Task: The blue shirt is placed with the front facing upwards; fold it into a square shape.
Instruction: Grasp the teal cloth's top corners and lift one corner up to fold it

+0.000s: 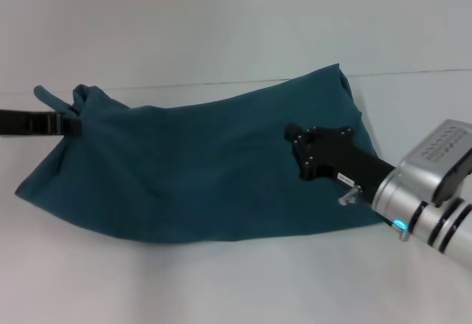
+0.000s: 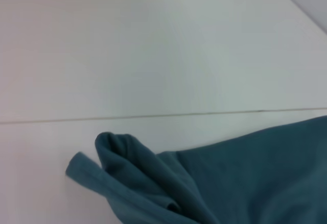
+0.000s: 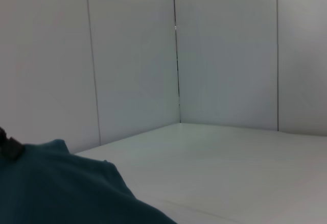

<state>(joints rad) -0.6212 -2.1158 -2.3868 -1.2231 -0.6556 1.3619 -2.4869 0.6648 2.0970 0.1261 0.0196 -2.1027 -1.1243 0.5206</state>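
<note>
The blue shirt (image 1: 199, 169) lies across the white table as a wide folded band, plain teal side up, with no letters showing. My left gripper (image 1: 72, 123) reaches in from the far left and is shut on a bunched corner of the shirt, which stands up in a small knot of cloth (image 2: 127, 168). My right gripper (image 1: 299, 154) is over the right part of the shirt, close to its surface, with its black body pointing left. The shirt also shows in the right wrist view (image 3: 61, 193).
The white table (image 1: 221, 280) runs out on all sides of the shirt. A thin seam (image 1: 413, 73) crosses the table behind the shirt. White wall panels (image 3: 230, 55) stand beyond the table.
</note>
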